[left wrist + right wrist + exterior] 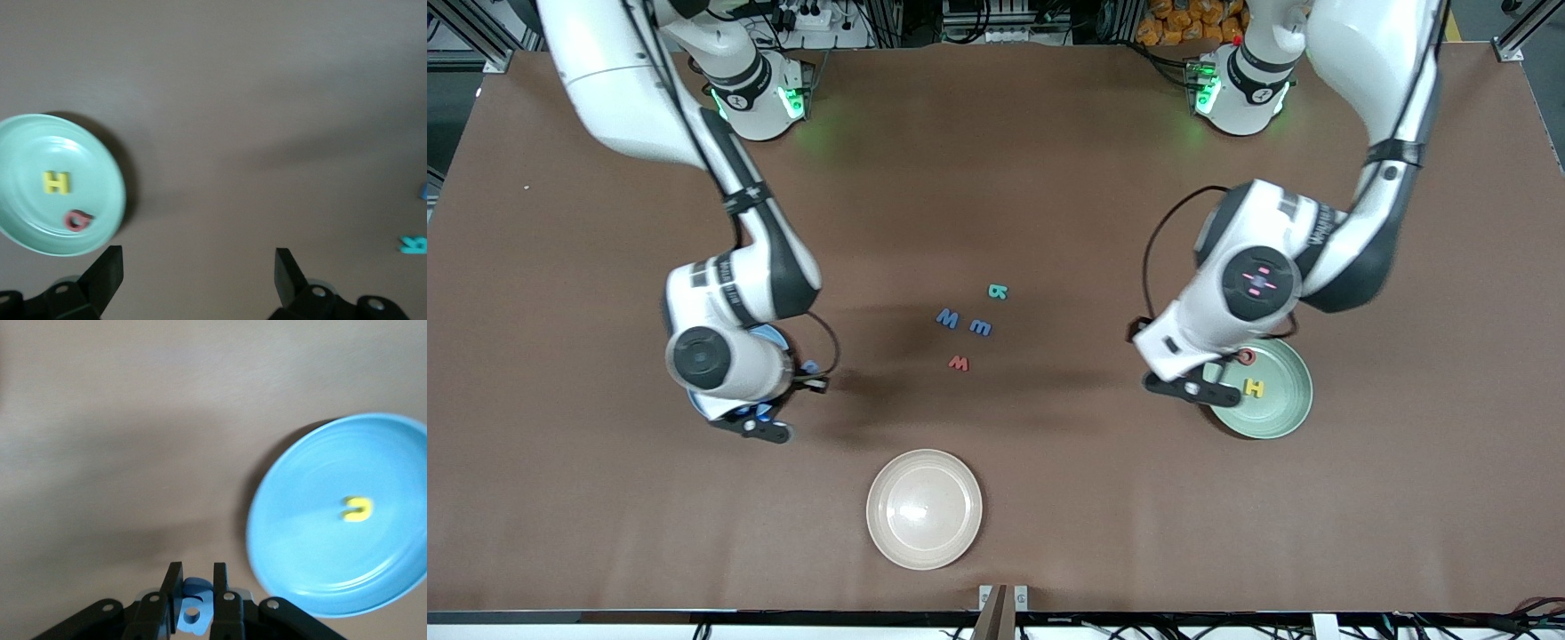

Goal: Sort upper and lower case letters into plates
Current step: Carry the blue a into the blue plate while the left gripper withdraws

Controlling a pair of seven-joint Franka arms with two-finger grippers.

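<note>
Mint green plate (pixel 1282 404): toward my left arm's end of the table. It holds a yellow H (pixel 1255 388) and a red letter (pixel 1246 357), apart from each other, the red one at about 12 o'clock of the H in the front view.
Sky blue plate (pixel 347 520): toward my right arm's end, mostly hidden under my right wrist in the front view. One small yellow letter (pixel 357 509) lies in it.
Cream plate (pixel 924 508): nearest the front camera, mid-table, nothing in it.
Loose letters: four lie on the brown table (pixel 996 178) between my arms. The teal letter (pixel 998 291) sits at 12 o'clock of the group, a blue M (pixel 948 318) and a blue lower-case m (pixel 981 327) side by side in the middle, a red M (pixel 959 363) at 6 o'clock.
Left claw (pixel 199 267): fingers spread wide, nothing between them, over bare table just beside the mint plate's rim.
Right claw (pixel 193 597): fingers pressed together on a small flat blue letter (pixel 193 608), in the air beside the sky blue plate's rim.
Obstructions: my right arm covers most of the sky blue plate in the front view.
</note>
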